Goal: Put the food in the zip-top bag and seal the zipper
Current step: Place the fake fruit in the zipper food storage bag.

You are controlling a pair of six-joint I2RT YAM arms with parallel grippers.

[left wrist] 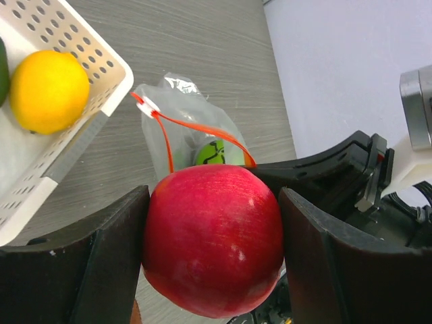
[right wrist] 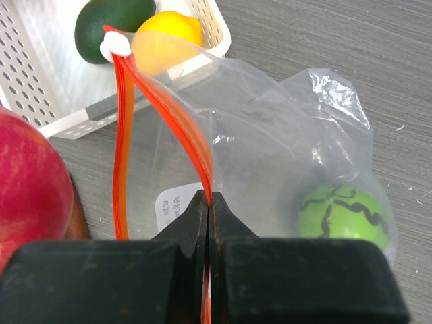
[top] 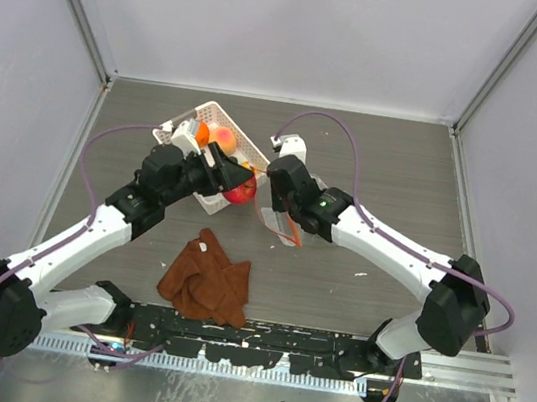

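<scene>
— What is closest to our bases?
— Only the crumpled brown cloth (top: 206, 281) on the grey wood-grain table (top: 385, 168). We think it has no part in the task.

— And a little further out?
— Our left gripper (left wrist: 212, 270) is clenched around the round red toy fruit (left wrist: 210, 223), one finger on each side. We hold the fruit just in front of the mouth of the clear plastic zip-top bag (right wrist: 270, 148). Our right gripper (right wrist: 208, 217) is pinched tight on one lip of the thin orange-red zipper strip (right wrist: 122, 148), so the mouth stands open in a long loop.

— Is anything inside the bag?
— Yes, the bright green toy fruit with dark marks (right wrist: 344, 217) lies at its bottom. The bag rests on the table, just beside the white lattice plastic basket (right wrist: 88, 116).

— And behind the bag?
— In the basket we count the yellow fruit (right wrist: 182, 27), the dark green fruit (right wrist: 111, 20), the orange fruit (top: 202, 133) and the peach-pink fruit (top: 224, 140).

— So how far are we?
— We judge it early. One fruit is in, a second waits at the mouth, and four are left to fetch. The zipper is open along its length, with the white slider (right wrist: 115, 46) at the far end, so the sealing is not begun.
</scene>
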